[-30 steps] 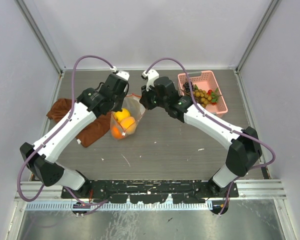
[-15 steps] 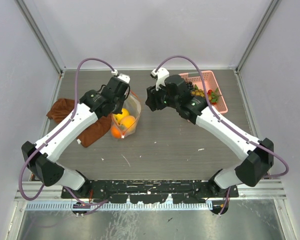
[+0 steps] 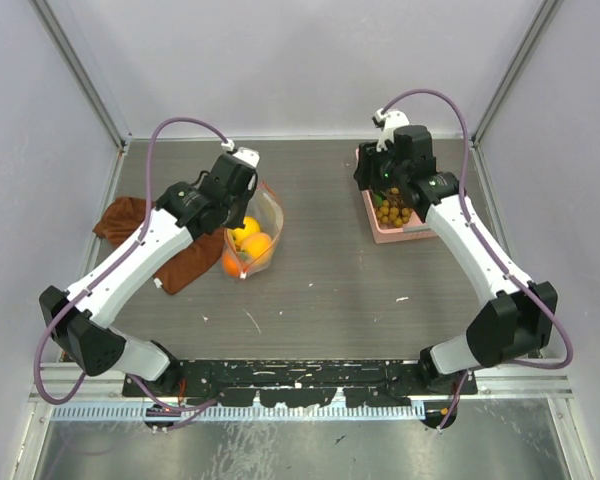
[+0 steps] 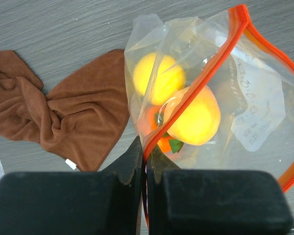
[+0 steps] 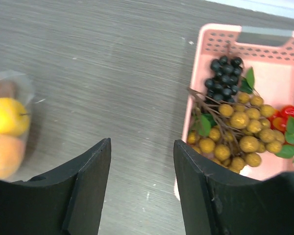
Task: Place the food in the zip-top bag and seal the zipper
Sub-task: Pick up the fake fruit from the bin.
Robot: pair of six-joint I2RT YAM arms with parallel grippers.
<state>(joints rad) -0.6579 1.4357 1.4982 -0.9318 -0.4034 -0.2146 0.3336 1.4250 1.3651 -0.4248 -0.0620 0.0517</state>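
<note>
Pinching the zipper (image 4: 211, 73) between fingers drawn nearly together, our left gripper (image 4: 146, 152) holds up one lip of the zip-top bag (image 4: 257, 100), so its mouth gapes. We see the bag left of the bench's middle, towards the far edge. Inside it lie a yellow fruit (image 4: 158, 78), an orange fruit (image 4: 196, 116) touching it, and a deeper orange one partly hidden beneath them. Just beside the bag, towards the left edge, lies a crumpled brown cloth (image 4: 63, 122).

Our right gripper (image 5: 142, 147) hangs with its fingers spread wide and nothing between them, above the near-left side of the pink basket (image 5: 206, 44) by the far right corner. In the basket we see a bunch of tan-brown berries (image 5: 241, 132) with green leaves, dark grapes (image 5: 225, 73) behind it, and small red pieces (image 5: 286, 111) at the right.
</note>
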